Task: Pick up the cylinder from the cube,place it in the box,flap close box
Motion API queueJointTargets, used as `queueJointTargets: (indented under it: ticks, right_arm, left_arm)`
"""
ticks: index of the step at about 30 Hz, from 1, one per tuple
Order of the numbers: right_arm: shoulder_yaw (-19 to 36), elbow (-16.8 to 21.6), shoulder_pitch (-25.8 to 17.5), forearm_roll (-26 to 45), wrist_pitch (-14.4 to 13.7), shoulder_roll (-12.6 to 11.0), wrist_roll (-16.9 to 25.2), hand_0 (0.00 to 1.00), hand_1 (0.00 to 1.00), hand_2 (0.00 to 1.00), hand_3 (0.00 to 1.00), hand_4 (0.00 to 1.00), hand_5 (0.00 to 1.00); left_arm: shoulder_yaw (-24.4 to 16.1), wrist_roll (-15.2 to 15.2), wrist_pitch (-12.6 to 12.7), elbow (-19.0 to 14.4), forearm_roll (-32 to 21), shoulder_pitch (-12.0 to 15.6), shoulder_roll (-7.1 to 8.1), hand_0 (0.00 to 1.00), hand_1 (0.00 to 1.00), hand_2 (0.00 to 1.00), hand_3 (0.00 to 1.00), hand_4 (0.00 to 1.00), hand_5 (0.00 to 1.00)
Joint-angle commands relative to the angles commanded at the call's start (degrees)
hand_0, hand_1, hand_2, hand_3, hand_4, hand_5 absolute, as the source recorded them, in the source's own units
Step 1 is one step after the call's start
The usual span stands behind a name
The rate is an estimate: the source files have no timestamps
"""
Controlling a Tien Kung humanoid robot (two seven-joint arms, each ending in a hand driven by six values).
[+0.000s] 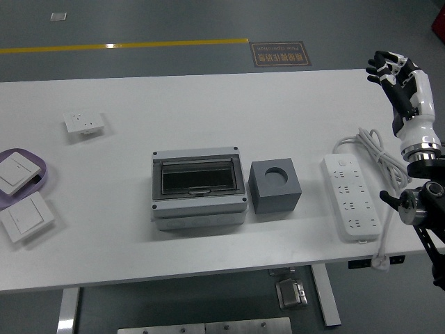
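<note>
Head view showed me the cube's (275, 186) socket empty and the box (199, 188) flap shut. My right robot hand (393, 69) hung half open, holding nothing, far right above the tabletop (208, 104); I judged nothing left to move.

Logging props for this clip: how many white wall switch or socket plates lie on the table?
3, all at the table's left: a socket plate farthest back, one switch plate on the purple tray, another switch plate nearer the front edge. More may lie beyond the picture's left edge.
</note>
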Motion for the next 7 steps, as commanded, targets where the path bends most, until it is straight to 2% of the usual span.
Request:
queueJointTargets:
  ticks: [1,2,7]
  right_arm:
    - [-0.1,-0.1,0.0,0.5,-0.3,0.0,0.6,0.665,0.625,0.648,0.629,0.829,0.522]
    - [-0.2,-0.3,0.1,1.4,-0.9,-0.1,1.6,0.655,0.615,0.637,0.621,0.834,0.536]
    - [-0.3,-0.9,0.3,5.1,-2.6,0.2,5.4,0.655,0.615,0.637,0.621,0.834,0.536]
  left_arm:
    - [-0.1,0.2,-0.1,0.0,0.2,0.0,0.04,0.640,0.611,0.474,0.646,0.715,0.315]
    - [-0.2,0.6,-0.2,0.0,0.6,0.1,0.07,0.650,0.645,0.536,0.654,0.720,0.320]
    - [-0.7,2.0,-0.6,0.0,1.9,0.2,0.06,0.650,0.645,0.536,0.654,0.720,0.320]
